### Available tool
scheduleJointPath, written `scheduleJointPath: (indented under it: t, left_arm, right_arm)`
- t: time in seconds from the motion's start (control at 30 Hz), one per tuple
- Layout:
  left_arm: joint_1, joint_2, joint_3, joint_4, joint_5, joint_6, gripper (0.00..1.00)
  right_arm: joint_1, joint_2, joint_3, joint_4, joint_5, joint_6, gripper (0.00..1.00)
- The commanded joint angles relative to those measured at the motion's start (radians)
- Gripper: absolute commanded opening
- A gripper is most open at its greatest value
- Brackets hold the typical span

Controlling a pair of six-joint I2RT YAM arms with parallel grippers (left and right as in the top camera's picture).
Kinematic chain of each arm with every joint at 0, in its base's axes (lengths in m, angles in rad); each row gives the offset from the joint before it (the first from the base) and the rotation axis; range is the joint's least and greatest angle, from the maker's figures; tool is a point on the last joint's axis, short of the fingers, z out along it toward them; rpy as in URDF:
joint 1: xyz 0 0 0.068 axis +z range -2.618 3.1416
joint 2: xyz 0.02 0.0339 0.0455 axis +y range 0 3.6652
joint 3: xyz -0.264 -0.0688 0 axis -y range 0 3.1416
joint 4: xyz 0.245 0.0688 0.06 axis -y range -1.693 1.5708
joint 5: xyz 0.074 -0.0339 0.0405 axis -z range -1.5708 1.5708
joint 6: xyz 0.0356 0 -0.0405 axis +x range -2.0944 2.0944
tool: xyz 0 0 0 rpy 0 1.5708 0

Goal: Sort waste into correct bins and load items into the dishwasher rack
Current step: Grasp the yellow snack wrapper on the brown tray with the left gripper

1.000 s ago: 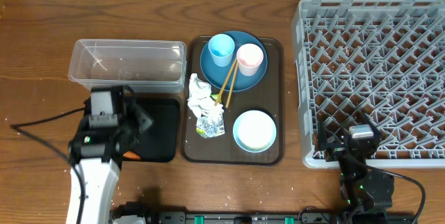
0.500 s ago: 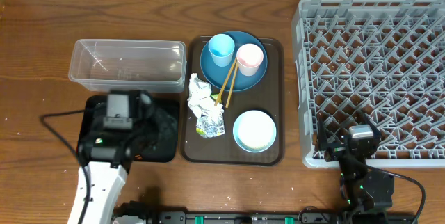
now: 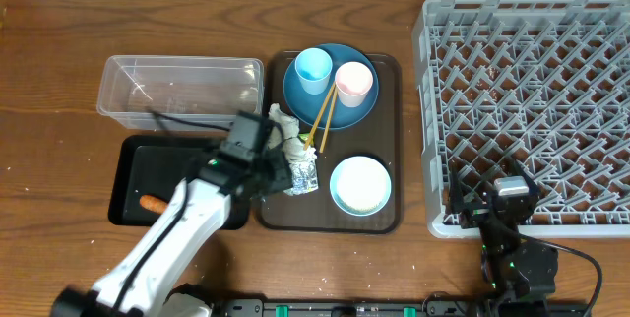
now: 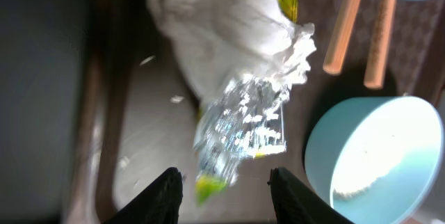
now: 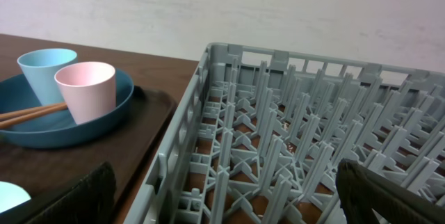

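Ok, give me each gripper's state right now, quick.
Left gripper: open, holding nothing, fingers either side of the wrapper end.
Right gripper: wide open, empty, at the dishwasher rack edge.

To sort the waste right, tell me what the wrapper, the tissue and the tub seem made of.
Wrapper: likely thin plastic film, glossy; it glints and crinkles. Tissue: soft paper, matt white, crumpled folds. Tub: clear hard plastic, apparently; the table shows through.
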Motion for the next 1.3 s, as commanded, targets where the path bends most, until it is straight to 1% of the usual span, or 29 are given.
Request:
scheduleJointPath:
  t: [0.0,0.17,0.3,0.33,0.4,0.43,0.5,0.53,0.7,0.93,1.07,1.27]
  left_arm:
    - [-0.026,0.078,0.011,0.04,-0.021,-0.001,0.45]
    - [-0.031,0.175,0.011,0.079,-0.021,-0.001,0.45]
    - [-0.031,0.199,0.011,0.083,-0.021,-0.001,0.44]
    - [-0.031,0.197,0.012,0.083,-0.021,-0.001,0.38]
    - [-0.031,0.191,0.012,0.083,-0.021,-0.001,0.31]
    - [-0.031,0.187,0.012,0.082,-0.021,-0.001,0.24]
    - [-0.031,0.175,0.012,0.079,-0.02,-0.001,0.19]
    - [-0.031,0.169,0.012,0.076,-0.02,-0.001,0.14]
    - [-0.031,0.1,0.012,0.06,-0.011,-0.001,0.12]
    - [-0.031,-0.067,0.012,0.008,0.048,-0.002,0.09]
    - [-0.031,-0.169,0.012,-0.024,0.048,-0.002,0.08]
    - [-0.031,-0.305,0.012,-0.026,0.047,-0.002,0.07]
  right_arm:
    - [-0.003,-0.001,-0.001,-0.005,0.007,-0.002,0.99]
    - [-0.003,-0.001,-0.001,-0.004,0.007,-0.002,0.99]
    - [-0.003,-0.001,-0.001,-0.005,0.007,-0.002,0.99]
    - [-0.003,-0.001,-0.001,-0.004,0.007,-0.002,0.99]
    - [-0.003,-0.001,-0.001,-0.004,0.007,-0.002,0.99]
    - [-0.003,-0.001,-0.001,-0.004,0.007,-0.002,0.99]
    - [-0.003,-0.001,-0.001,-0.004,0.007,-0.002,0.99]
    - [-0.003,-0.001,-0.001,-0.004,0.007,-0.002,0.99]
    - [-0.003,-0.001,-0.001,-0.005,0.007,-0.002,0.99]
    - [-0.003,-0.001,-0.001,-0.004,0.007,-0.002,0.99]
    - [-0.003,-0.001,-0.001,-0.005,0.007,-0.002,0.99]
    - [-0.003,-0.001,-0.001,-0.004,0.007,-0.002,0.99]
